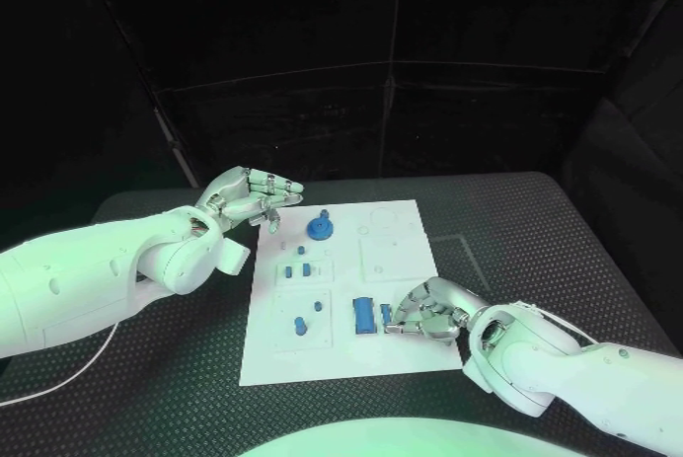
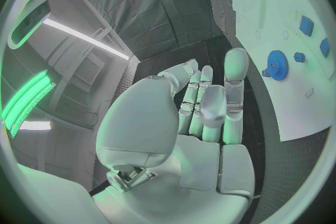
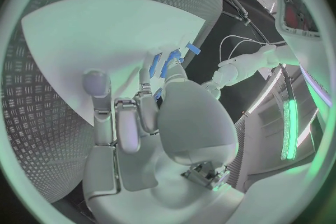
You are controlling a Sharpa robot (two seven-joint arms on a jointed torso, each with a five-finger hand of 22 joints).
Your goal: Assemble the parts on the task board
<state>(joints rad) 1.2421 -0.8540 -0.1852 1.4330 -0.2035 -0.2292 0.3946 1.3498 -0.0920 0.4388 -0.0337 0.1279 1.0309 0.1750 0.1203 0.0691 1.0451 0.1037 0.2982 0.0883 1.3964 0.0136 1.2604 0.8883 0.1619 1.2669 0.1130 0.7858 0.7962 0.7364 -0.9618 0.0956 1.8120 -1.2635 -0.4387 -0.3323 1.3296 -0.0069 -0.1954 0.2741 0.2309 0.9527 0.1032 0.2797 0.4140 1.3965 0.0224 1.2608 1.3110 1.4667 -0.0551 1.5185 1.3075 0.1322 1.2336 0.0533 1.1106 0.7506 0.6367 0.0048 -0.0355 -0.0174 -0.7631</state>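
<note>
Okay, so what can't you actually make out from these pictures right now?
- Head view: whether the right hand grips a blue part or only touches the task board; its fingers cover the spot.
- Right wrist view: the palm hides the fingertips' contact with the blue parts.
- Left wrist view: the board is cut off by the circle's rim beyond the blue gear.

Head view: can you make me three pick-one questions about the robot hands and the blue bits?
1. Where is the blue gear?
A) on the white board, far end
B) on the floor
C) in a robot hand

2. What colour are the small parts?
A) red
B) blue
C) yellow

3. What does the left robot hand hold?
A) the gear
B) the board
C) nothing

Answers:
1 A, it sits on the board near the left robot hand.
2 B, they all look blue.
3 C, nothing lies in its fingers.
</note>
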